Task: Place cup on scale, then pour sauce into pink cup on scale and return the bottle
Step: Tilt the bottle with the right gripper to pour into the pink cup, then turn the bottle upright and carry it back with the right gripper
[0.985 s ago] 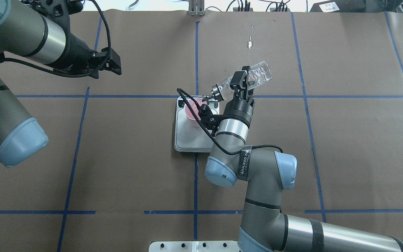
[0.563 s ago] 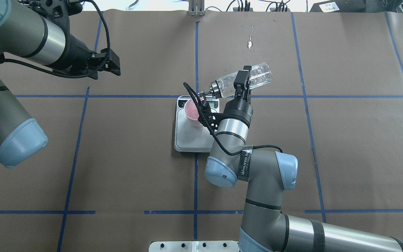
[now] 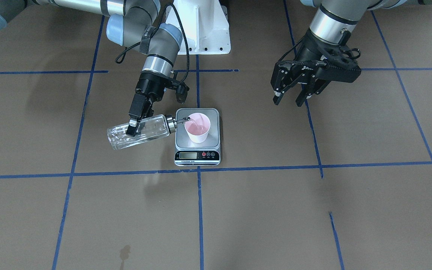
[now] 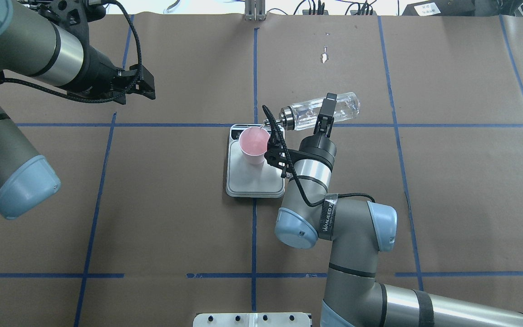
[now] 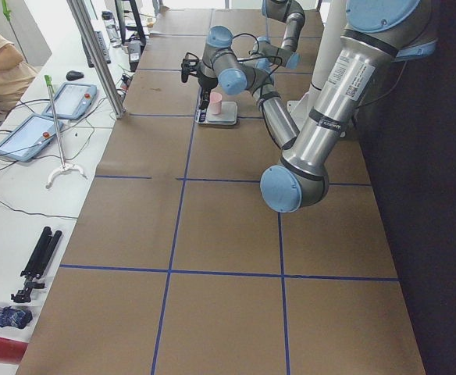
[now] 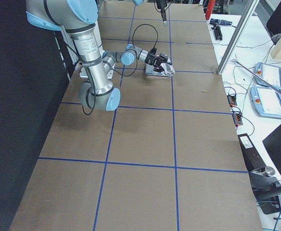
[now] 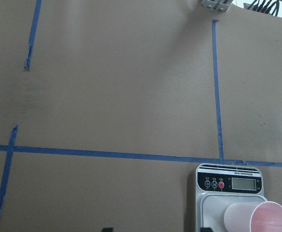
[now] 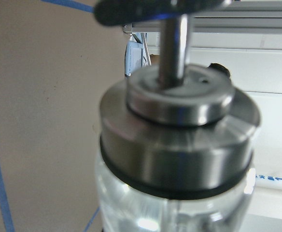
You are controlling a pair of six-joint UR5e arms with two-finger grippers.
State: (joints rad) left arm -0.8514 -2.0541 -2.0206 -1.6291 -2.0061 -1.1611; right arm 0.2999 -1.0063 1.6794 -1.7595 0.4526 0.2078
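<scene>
Right gripper [image 3: 133, 128] clamps the bottle [image 3: 148, 130], tipped sideways, spout over the cup [image 3: 200, 135] on the scale [image 3: 197, 154]. Left gripper [image 3: 289, 98] hangs open, empty, well apart.

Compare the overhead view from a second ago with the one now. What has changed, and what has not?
The right hand, shut on the bottle, shifted to the robot's right. The bottle's base swung that way and slightly nearer the robot, while its spout kept to the cup's rim. The cup, the scale and the open left hand stayed put.
</scene>
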